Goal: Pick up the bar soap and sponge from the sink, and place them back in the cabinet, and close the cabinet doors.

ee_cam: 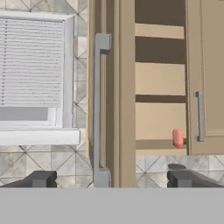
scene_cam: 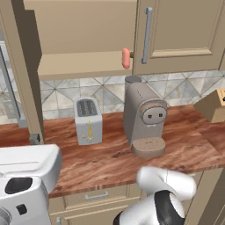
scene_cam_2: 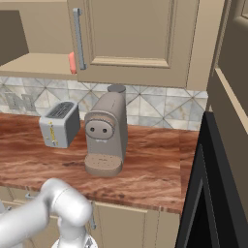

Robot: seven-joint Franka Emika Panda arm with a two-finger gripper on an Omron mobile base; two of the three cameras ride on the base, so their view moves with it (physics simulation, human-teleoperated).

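The tan cabinet point(ee_cam: 159, 78) has its left door point(ee_cam: 124, 96) swung open and its right door point(ee_cam: 212, 70) closed. The salmon-pink bar soap point(ee_cam: 177, 138) stands on edge on the cabinet's bottom board, right beside the closed door's handle; it is also in the base views point(scene_cam: 126, 58) point(scene_cam_2: 72, 63). My gripper point(ee_cam: 111, 179) is open and empty, facing the open door's silver bar handle point(ee_cam: 98, 109) from a short way off. The sponge and the sink are out of view.
On the reddish wood counter point(scene_cam: 110, 158) below the cabinet stand a silver toaster point(scene_cam: 88, 121), a grey coffee machine point(scene_cam: 144, 121) and a knife block point(scene_cam: 213, 105). A window with white blinds point(ee_cam: 30, 70) lies left of the open door. A dark tall unit point(scene_cam_2: 213, 193) borders the counter's right end.
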